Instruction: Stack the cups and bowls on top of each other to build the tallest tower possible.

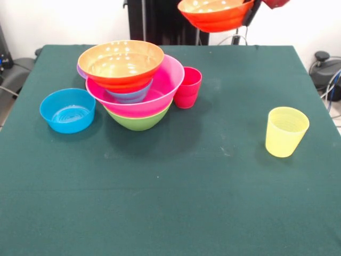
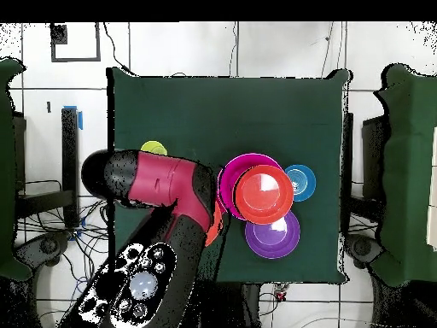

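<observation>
Tower [image 1: 133, 85] sits upper left of centre on the bench [image 1: 170, 202]: bowls nested in one another, orange one on top. Lone bowl [image 1: 67, 110] just left of it. One cup [image 1: 187, 87] touching its right side. Other cup [image 1: 286, 131] alone, right of centre. Another bowl [image 1: 216, 13] hangs at top edge, above the bench.

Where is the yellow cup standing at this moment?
In the front view, the yellow cup stands upright alone on the table's right side, well apart from the tower and the red cup.
</observation>
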`<state>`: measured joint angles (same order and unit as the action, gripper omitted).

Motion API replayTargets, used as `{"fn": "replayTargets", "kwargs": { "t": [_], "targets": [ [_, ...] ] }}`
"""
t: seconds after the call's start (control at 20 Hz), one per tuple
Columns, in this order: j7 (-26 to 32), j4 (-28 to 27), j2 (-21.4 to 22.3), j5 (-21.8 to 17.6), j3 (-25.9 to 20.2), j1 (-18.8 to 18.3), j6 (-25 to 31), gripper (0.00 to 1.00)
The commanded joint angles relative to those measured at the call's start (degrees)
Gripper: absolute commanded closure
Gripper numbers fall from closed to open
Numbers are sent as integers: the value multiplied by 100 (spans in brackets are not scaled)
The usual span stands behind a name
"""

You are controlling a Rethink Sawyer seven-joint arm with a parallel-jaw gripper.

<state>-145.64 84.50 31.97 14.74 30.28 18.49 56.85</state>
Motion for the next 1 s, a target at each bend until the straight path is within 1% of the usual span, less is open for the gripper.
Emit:
{"fn": "replayTargets", "kwargs": {
  "t": [0.05,0.5,1.0],
  "targets": [
    [758,434,96,-562,-820,-236,299,100],
    [963,401,232,-806,-987,-598,305,100],
    [1243,430,417,-1239,-1183,-1064,278,100]
  ]
}}
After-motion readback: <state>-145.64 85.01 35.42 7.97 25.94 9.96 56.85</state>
